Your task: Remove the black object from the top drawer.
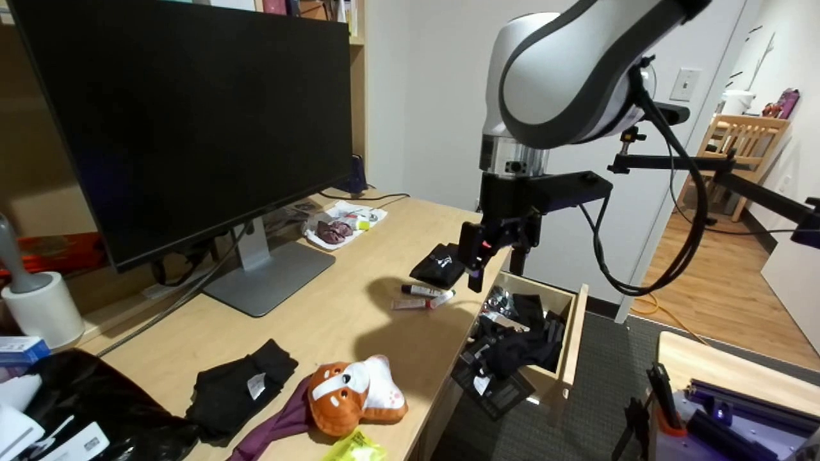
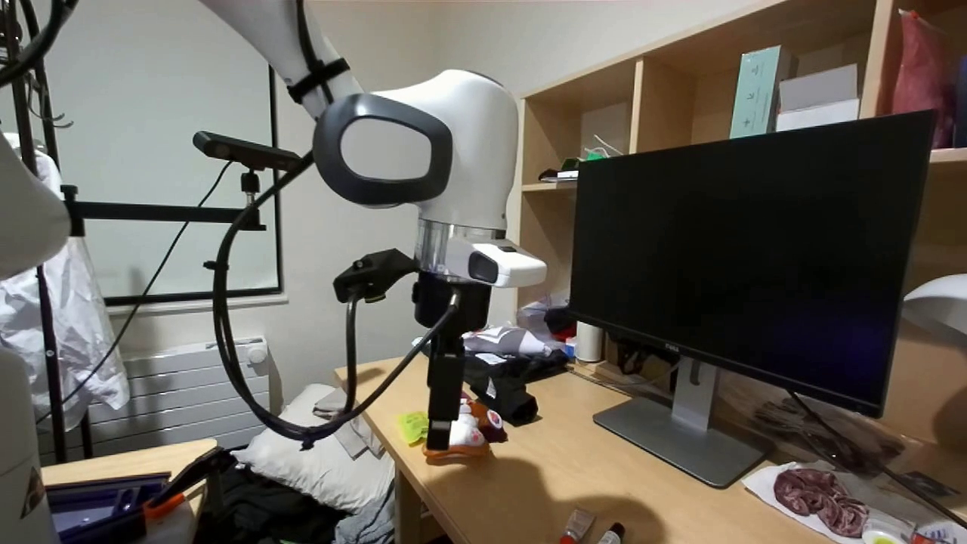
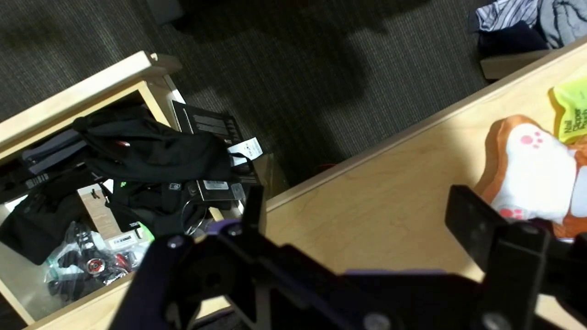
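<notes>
The top drawer (image 1: 572,339) of pale wood stands pulled out beside the desk, and the wrist view shows its front panel (image 3: 78,107) at left. Black items, packets and clear plastic bags fill it. The black object, apparently the bulky dark lump (image 3: 160,153) on top, reaches over one side wall of the drawer; in an exterior view this lump (image 1: 512,353) sits near the drawer's near side. Above the desk edge, higher than the drawer and off to its side, my gripper (image 3: 357,204) points down with jaws wide apart and nothing between them. One exterior view leaves the drawer out.
On the wooden desk (image 1: 410,218) lie a plush dog (image 1: 355,394), a flat black cloth (image 1: 240,390), a black pouch (image 1: 441,264) and several small tubes (image 1: 423,291). A large monitor (image 2: 740,257) stands at the back. A flat black package (image 3: 208,123) sticks out past the drawer.
</notes>
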